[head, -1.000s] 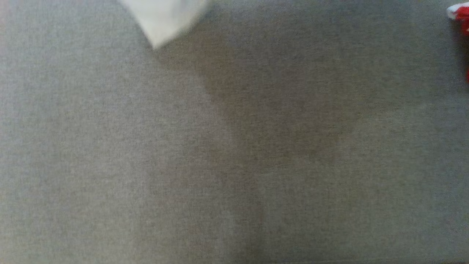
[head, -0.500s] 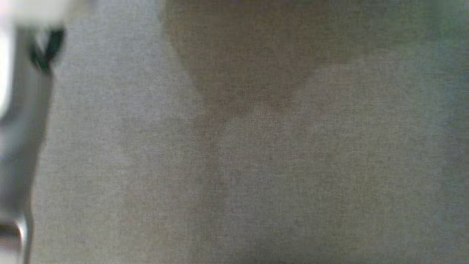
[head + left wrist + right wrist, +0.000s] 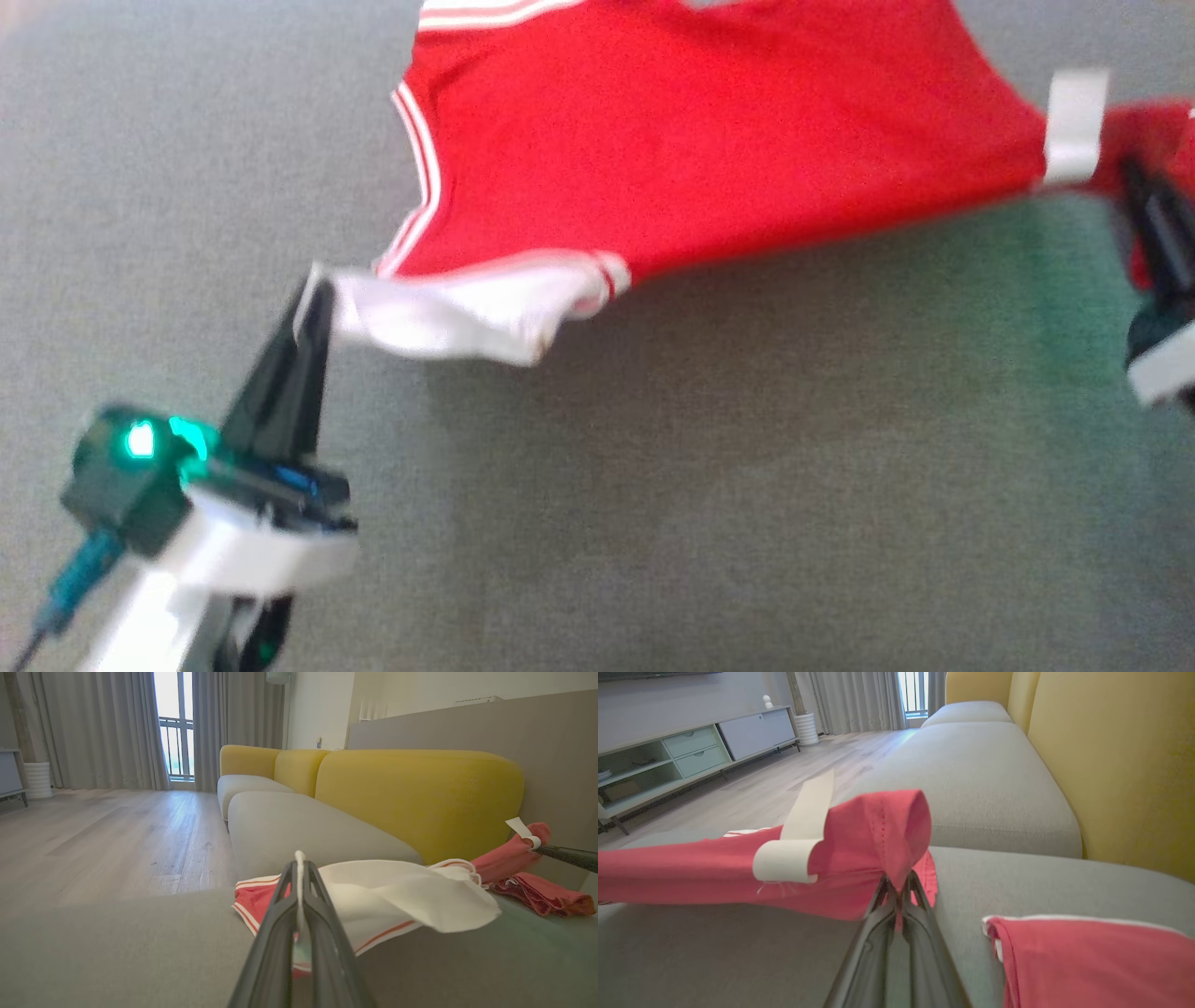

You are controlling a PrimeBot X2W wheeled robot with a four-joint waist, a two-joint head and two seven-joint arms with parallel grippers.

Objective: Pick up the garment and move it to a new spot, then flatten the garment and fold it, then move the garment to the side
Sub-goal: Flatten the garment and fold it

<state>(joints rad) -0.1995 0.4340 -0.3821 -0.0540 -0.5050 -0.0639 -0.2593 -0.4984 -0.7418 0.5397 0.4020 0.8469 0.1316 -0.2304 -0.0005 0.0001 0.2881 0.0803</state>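
The garment [image 3: 709, 140] is a red top with white striped trim and a white sleeve [image 3: 467, 313]. It hangs stretched between my two grippers over the grey sofa seat [image 3: 700, 504]. My left gripper [image 3: 313, 285] is shut on the white sleeve's edge, and the left wrist view shows that cloth [image 3: 397, 891] pinched between its fingers [image 3: 299, 868]. At the right edge my right gripper [image 3: 1131, 177] is shut on a red corner beside a white label [image 3: 1074, 121]. In the right wrist view the red fabric [image 3: 878, 830] bunches over my fingertips [image 3: 899, 884], and another red part [image 3: 1087, 961] lies on the seat.
Yellow backrests [image 3: 411, 798] run along the far side of the sofa. Wooden floor [image 3: 117, 830] lies beyond the seat's front edge, with a low cabinet [image 3: 691, 751] and grey curtains [image 3: 107, 728] across the room.
My grippers and the garment have come down into the head view. It was blurred grey seat with scraps of white and red at its edges; both grippers and the stretched garment are now in it.
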